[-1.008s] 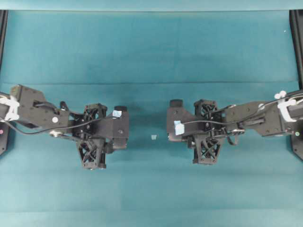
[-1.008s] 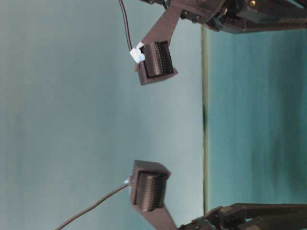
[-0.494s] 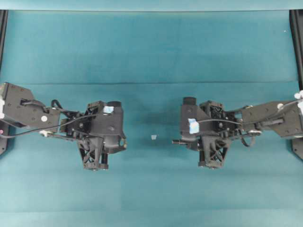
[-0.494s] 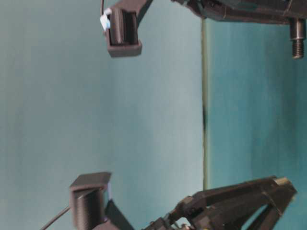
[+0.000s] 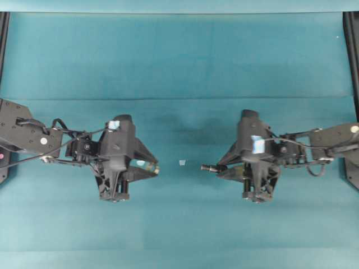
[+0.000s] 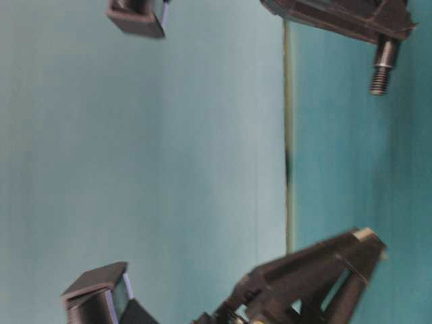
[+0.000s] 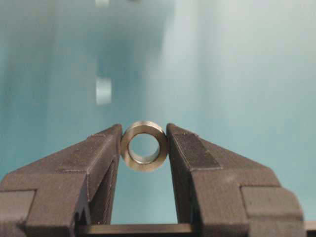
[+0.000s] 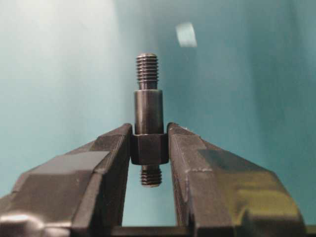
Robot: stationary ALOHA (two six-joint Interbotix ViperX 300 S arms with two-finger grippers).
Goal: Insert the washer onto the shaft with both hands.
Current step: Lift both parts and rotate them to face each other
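Left wrist view shows the washer [image 7: 144, 146] pinched at the tips of the left gripper [image 7: 144, 148], bore facing out, while the right gripper [image 8: 149, 148] clamps the shaft [image 8: 148, 118] by its thick collar, threaded end pointing forward. With such a small bore, I'd say any slight misalignment could jam the ring against the thread or knock it loose. Overhead, both arms hang level above the table [image 5: 179, 67], tips facing, well apart, a tape scrap [image 5: 182, 162] between them.
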